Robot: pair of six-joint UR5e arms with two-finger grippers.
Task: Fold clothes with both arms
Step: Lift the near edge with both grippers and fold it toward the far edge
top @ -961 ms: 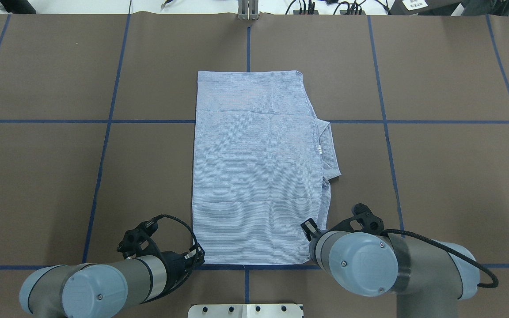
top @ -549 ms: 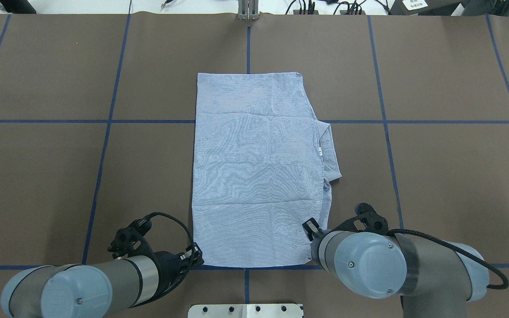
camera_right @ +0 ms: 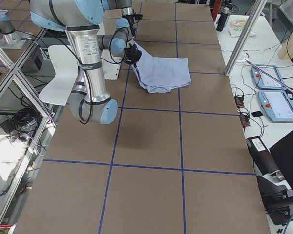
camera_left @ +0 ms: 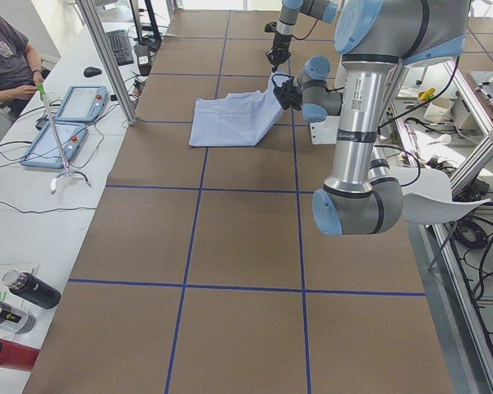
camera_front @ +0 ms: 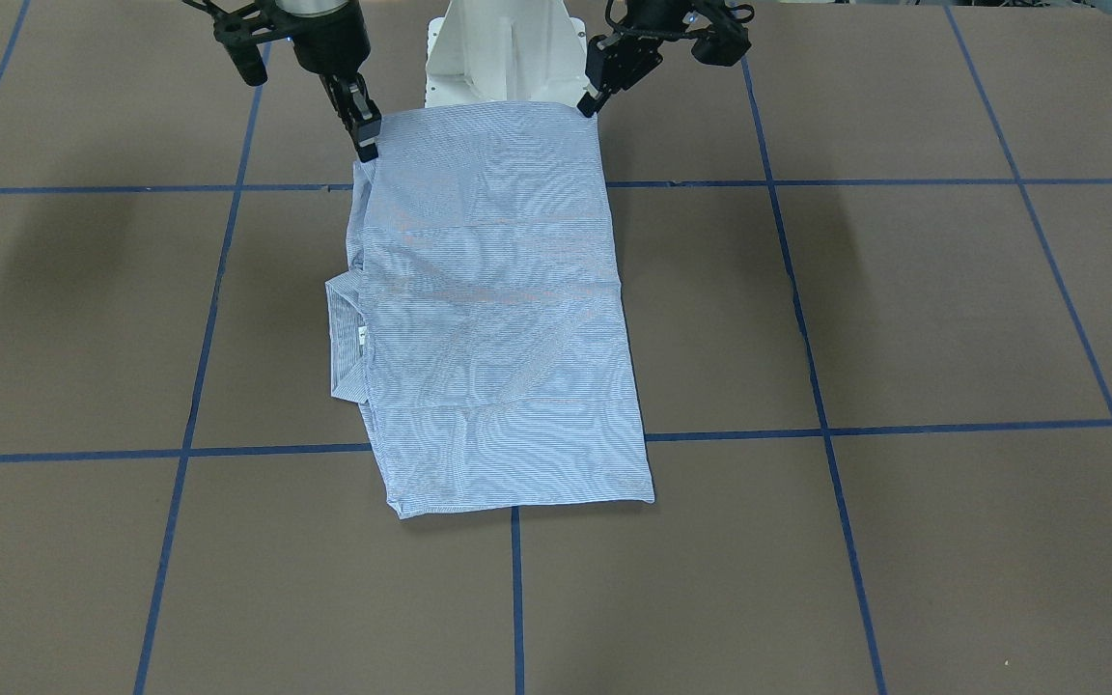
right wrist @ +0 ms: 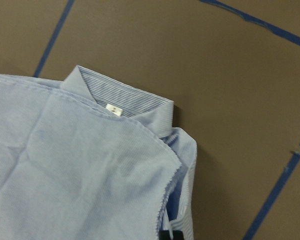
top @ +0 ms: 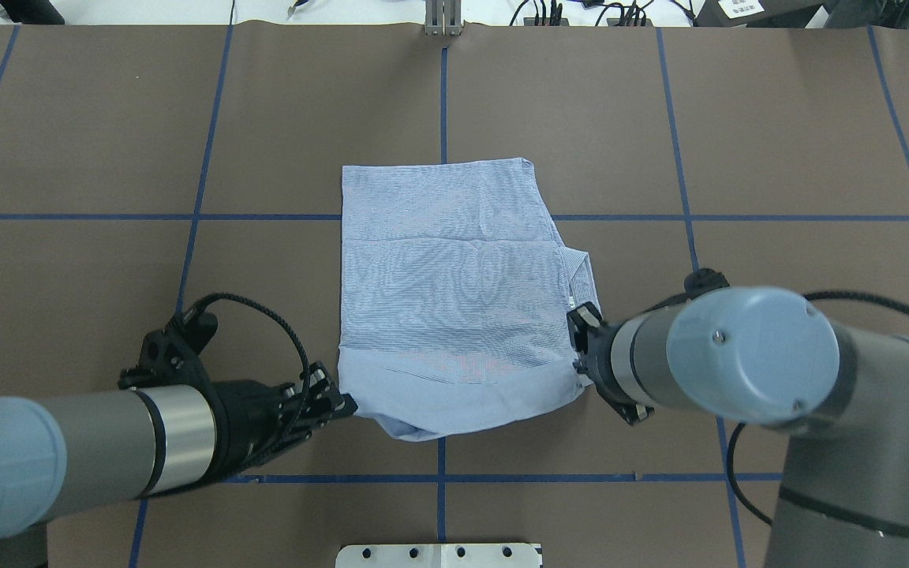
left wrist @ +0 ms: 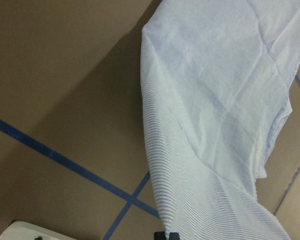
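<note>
The shirt [top: 447, 276] lies mid table [top: 802, 142], looking soft and light, its six-o'clock hem sagging. The left gripper [top: 340, 405] pinches its seven-o'clock corner, the right gripper [top: 579, 351] the four-o'clock corner; corners seem the sensible hold.

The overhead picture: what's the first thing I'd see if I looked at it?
The blue-and-white striped shirt lies in the middle of the brown table, which is crossed by blue tape lines. The big grey left arm and right arm reach in from the near side. The left gripper and right gripper each pinch a near corner of the shirt, holding that edge up off the table.
</note>
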